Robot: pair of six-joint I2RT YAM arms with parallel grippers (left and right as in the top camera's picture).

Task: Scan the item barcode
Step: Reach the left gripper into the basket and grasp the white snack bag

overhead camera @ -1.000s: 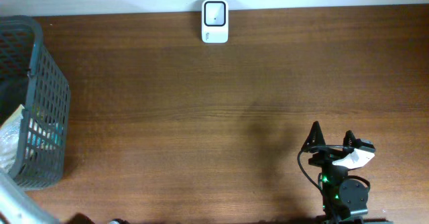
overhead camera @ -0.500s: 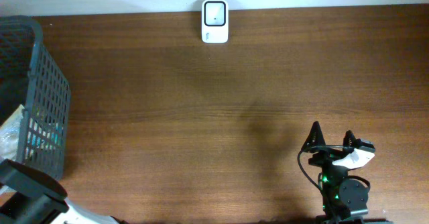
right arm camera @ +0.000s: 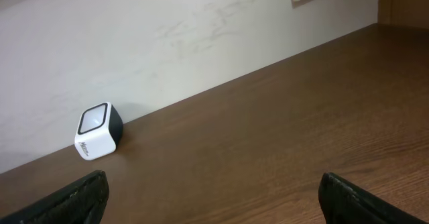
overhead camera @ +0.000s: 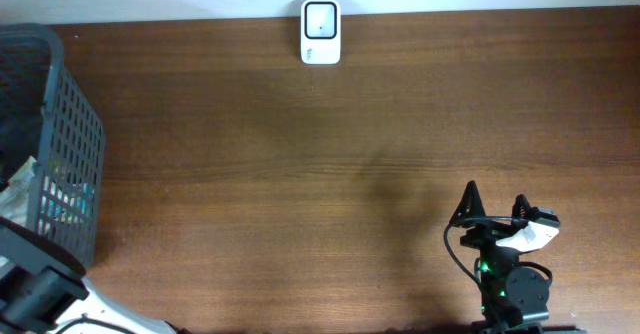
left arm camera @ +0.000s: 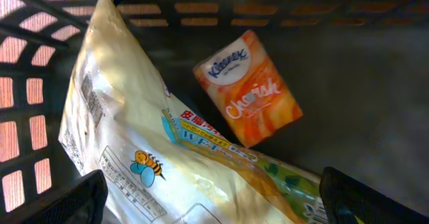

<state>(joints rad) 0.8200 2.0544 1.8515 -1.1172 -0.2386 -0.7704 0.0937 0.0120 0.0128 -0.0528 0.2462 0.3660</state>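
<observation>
the left claw [left arm camera: 214, 207] is wide open and holds nothing. it hangs over the inside of the dark basket [left arm camera: 201, 3], where a big white bag [left arm camera: 134, 130] lies with a small orange tissue pack [left arm camera: 247, 86] just beside it. the right claw [right arm camera: 214, 200] is wide open and empty too, above the brown table [right arm camera: 268, 117], well apart from the white scanner [right arm camera: 98, 131] by the wall.
</observation>
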